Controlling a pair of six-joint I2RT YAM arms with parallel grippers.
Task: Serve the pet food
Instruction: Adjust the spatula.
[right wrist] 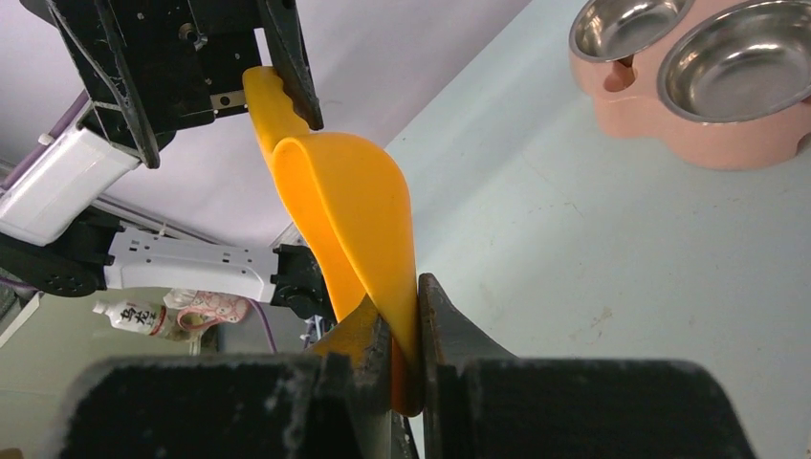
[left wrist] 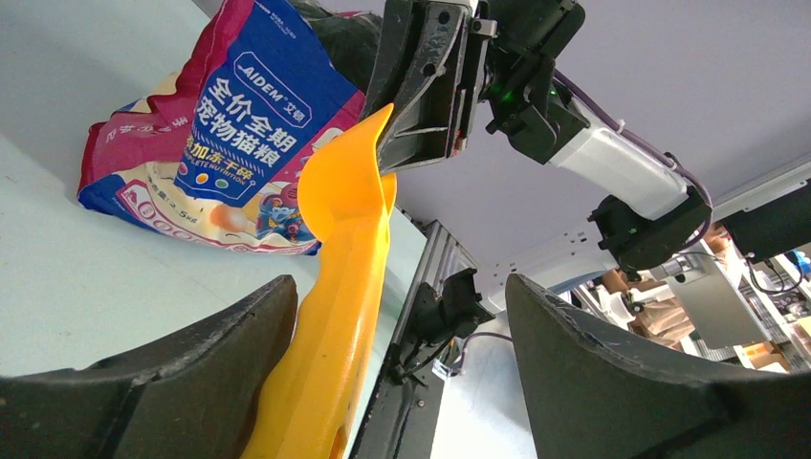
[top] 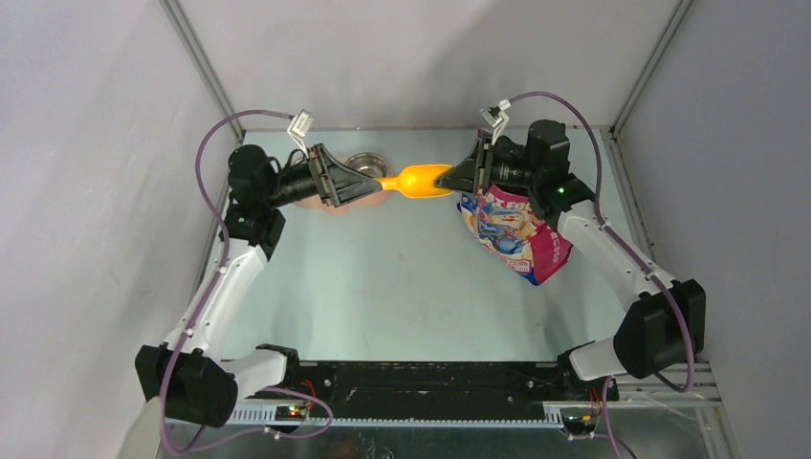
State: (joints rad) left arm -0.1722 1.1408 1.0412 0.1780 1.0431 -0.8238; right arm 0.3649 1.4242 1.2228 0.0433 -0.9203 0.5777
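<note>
We see right pincer [right wrist: 402, 301] clenched on the bowl rim of the orange plastic scoop [top: 421, 180] — left pincer [left wrist: 397, 287] spread wide around its handle, not gripping.

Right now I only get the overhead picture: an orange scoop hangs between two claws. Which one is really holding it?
Observer: The right gripper; its wrist camera shows its fingers shut on the bowl edge of the scoop.
Operator: And the other claw?
Observer: The left gripper is open, a finger on either side of the handle.
Operator: Any food in the dish yet?
Observer: No; the right wrist view shows the two steel bowls of the pink feeder bare.
</note>
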